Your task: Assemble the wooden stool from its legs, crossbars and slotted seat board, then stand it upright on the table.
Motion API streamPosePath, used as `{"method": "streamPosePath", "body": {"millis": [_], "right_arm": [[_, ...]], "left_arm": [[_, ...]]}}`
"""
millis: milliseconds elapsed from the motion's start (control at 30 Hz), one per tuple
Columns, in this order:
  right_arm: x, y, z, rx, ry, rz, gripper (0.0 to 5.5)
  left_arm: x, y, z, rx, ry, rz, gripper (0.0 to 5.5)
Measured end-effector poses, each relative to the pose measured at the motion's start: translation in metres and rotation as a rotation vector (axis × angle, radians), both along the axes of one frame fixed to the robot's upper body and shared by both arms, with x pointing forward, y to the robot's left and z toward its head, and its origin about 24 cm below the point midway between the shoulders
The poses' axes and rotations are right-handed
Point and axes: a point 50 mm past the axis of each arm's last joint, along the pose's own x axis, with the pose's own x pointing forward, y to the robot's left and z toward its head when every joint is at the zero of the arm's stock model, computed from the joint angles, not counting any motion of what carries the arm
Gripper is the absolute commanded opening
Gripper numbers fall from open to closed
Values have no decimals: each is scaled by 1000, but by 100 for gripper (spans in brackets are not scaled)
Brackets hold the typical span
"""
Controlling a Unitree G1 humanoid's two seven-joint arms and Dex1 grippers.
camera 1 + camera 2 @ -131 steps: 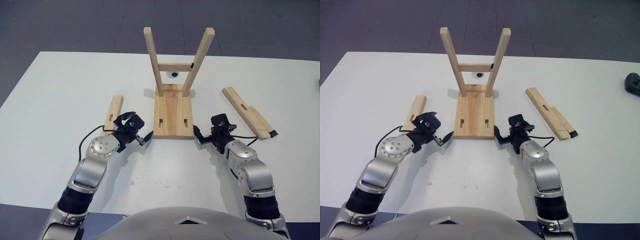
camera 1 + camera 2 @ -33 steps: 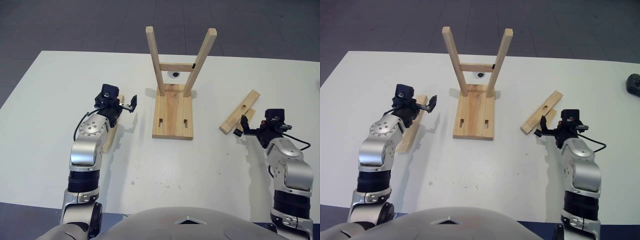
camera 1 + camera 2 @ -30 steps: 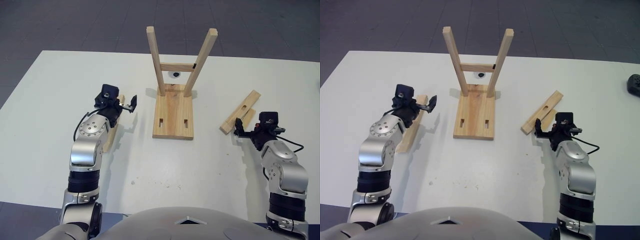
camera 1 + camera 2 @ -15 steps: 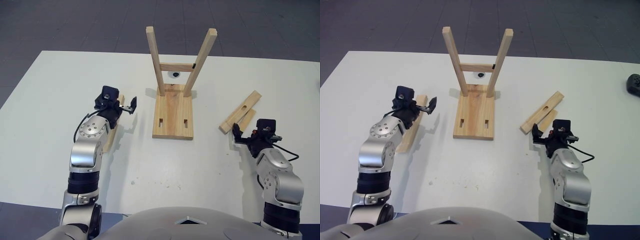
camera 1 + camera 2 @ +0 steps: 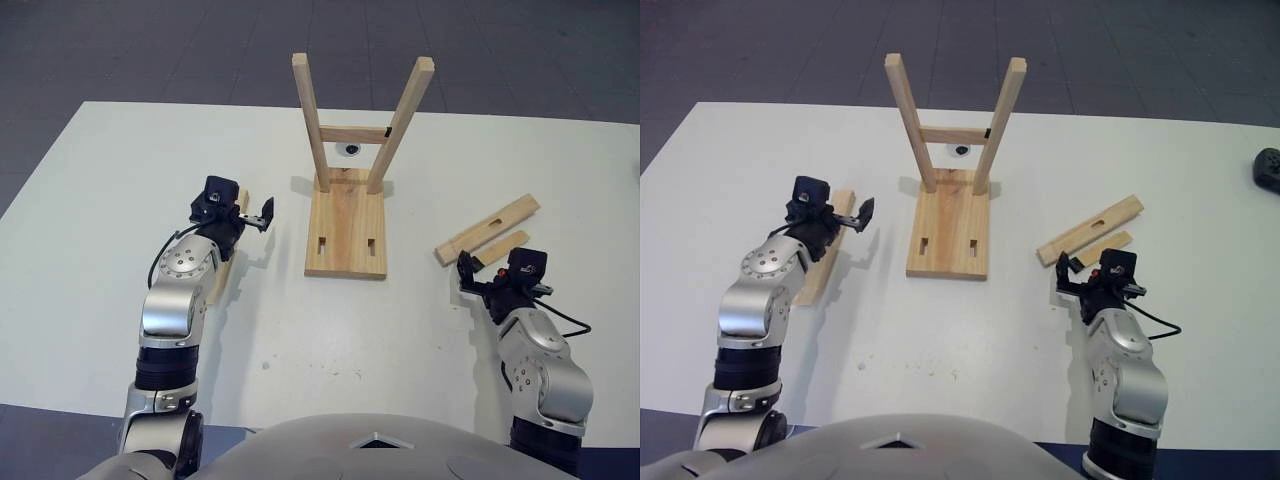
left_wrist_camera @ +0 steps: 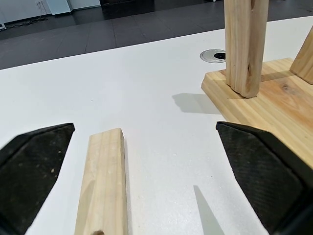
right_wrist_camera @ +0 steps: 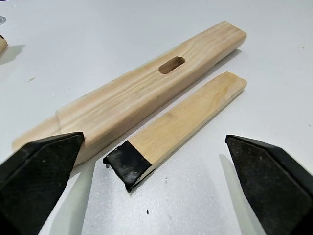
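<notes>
The seat board [image 5: 345, 230] lies flat on the desk [image 5: 120, 160] with two legs [image 5: 308, 120] and one crossbar [image 5: 352, 134] standing in its far slots; the near slots are open, presumably awaiting the loose parts. The left arm's fingers [image 6: 29, 166] are spread over a loose leg [image 6: 102, 186] whose long axis runs straight ahead of them. The right arm's fingers [image 7: 34, 171] are spread too, holding nothing. Ahead of them the slotted leg [image 7: 142, 88] and the black-tipped crossbar [image 7: 186, 117] lie side by side, running away on a slant, slot up.

The left arm [image 5: 187, 272] hides much of the loose leg [image 5: 812, 285] beside the seat board [image 5: 345, 230].
</notes>
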Motion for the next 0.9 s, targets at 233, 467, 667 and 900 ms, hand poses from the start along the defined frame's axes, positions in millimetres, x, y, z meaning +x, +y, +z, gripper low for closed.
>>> {"method": "streamPosePath", "body": {"millis": [233,467,667,900], "right_arm": [[-2,1,0,10,-20,-16,539],[0,-8,6,40,-147,-131,539],[12,-8,1,58,-106,-167,539],[26,-23,-1,67,-43,-367,539]], "left_arm": [[0,-1,0,1,1,-4,540],[0,-2,-1,2,2,-8,540],[0,-2,-1,2,3,-4,540],[1,-2,-3,3,9,-3,540]]}}
